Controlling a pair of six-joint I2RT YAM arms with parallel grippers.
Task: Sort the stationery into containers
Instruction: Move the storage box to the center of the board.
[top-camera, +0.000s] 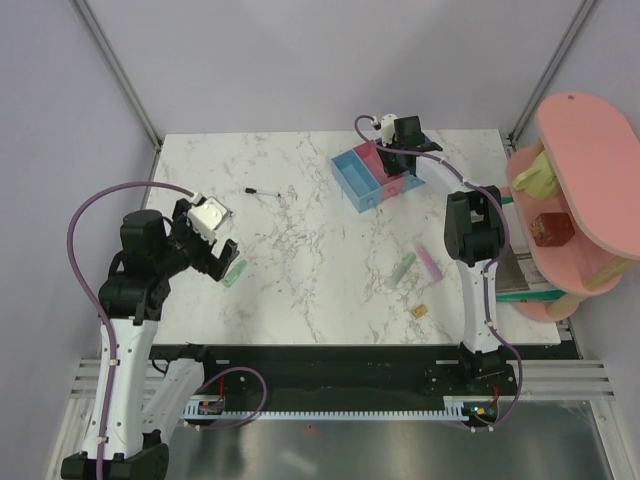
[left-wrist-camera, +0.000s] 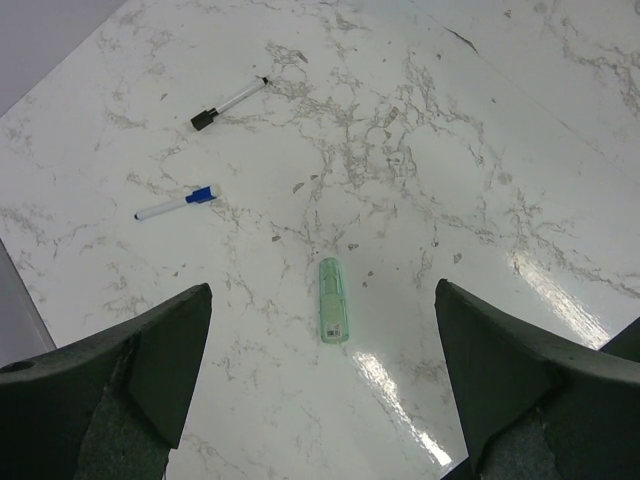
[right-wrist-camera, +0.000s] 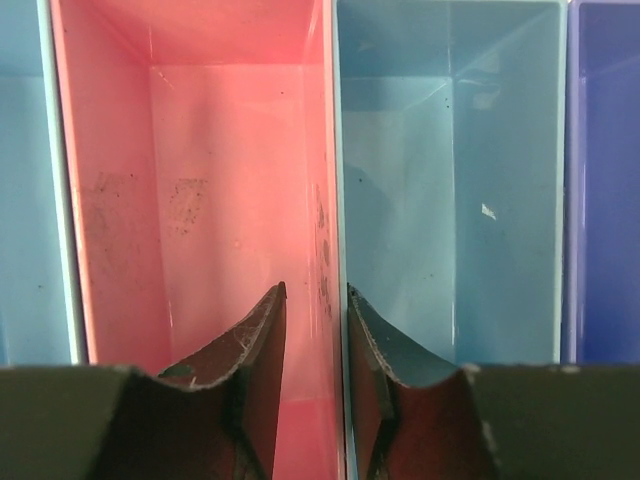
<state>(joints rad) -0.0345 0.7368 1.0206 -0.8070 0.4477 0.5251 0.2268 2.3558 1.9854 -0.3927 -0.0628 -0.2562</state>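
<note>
From above, the joined bins (top-camera: 352, 182) sit at the table's (top-camera: 300, 290) far right with the right gripper (top-camera: 395, 158) down in them, while a green bar (top-camera: 236, 273) lies just beside the spread left gripper (top-camera: 205, 245), and a second green bar (top-camera: 403, 268), a pink bar (top-camera: 430, 262) and a nub (top-camera: 419, 311) lie near the right arm. The left wrist view shows the fingers (left-wrist-camera: 130, 380) wide apart over that green bar (left-wrist-camera: 334, 301), with a marker (left-wrist-camera: 178, 203) and a pen (left-wrist-camera: 230, 103) farther off. At the right wrist, the right gripper (right-wrist-camera: 315, 295) is nearly pressed together astride the wall (right-wrist-camera: 338, 150) between the smudged pink bin (right-wrist-camera: 200, 200) and a light blue bin (right-wrist-camera: 450, 200) holding a pale fleck (right-wrist-camera: 488, 211); whether it pinches the wall cannot be told.
</note>
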